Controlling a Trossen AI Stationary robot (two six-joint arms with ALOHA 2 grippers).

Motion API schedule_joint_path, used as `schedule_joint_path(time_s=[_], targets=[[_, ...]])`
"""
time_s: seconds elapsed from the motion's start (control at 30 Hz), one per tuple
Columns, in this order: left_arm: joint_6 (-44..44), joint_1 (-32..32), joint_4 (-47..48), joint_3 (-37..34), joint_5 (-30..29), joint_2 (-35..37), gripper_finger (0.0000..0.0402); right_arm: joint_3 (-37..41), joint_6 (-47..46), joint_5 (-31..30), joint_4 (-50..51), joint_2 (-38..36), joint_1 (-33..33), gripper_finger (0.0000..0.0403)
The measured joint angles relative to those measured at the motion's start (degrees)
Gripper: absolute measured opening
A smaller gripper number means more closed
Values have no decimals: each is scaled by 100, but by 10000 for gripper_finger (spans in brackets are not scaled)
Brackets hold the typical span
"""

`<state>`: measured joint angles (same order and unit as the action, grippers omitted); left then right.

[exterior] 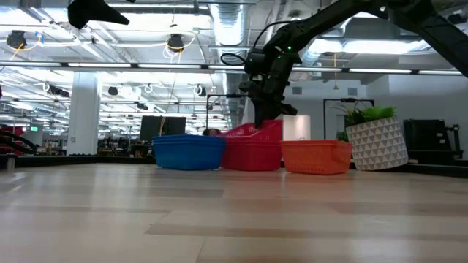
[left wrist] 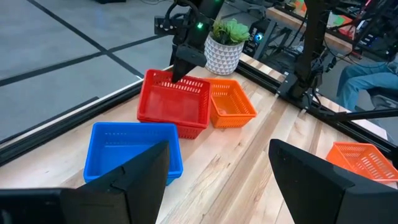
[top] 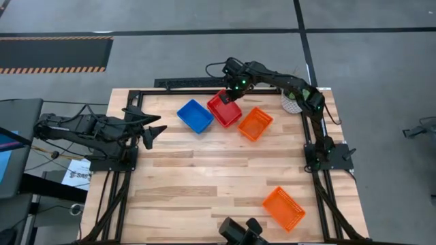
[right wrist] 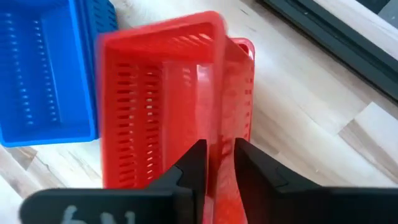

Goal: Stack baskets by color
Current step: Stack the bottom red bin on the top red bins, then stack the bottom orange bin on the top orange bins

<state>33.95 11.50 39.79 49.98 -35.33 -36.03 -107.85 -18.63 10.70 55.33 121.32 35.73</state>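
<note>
Two red baskets are nested at the table's far middle. The upper one sits tilted in the lower one, its far end higher. My right gripper points steeply down over that far end, open, one finger on each side of the wall. A blue basket stands just left of the red pair and an orange basket just right. Another orange basket lies near the front right. My left gripper hovers open at the table's left, holding nothing. My right gripper straddles the upper red basket's far wall from above, slanting down, one finger inside the basket and one outside. I cannot tell whether the fingers touch the wall. The basket's lower part rests in the red basket beneath it.
A white pot with a green plant stands at the far right, behind the orange basket. A black frame rail runs along the table's edges. Bare wood spreads across the middle and near left of the table.
</note>
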Motion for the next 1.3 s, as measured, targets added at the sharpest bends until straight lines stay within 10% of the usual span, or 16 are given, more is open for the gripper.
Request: schedule_joint_path(time_s=[0.43,1.3], targets=[[-2,-1,0,0,0,0,263,-14,115,-434,-122,49,44,139],[10,-2,24,0,2,4,263,-34,405,-160,480,71,105,41]])
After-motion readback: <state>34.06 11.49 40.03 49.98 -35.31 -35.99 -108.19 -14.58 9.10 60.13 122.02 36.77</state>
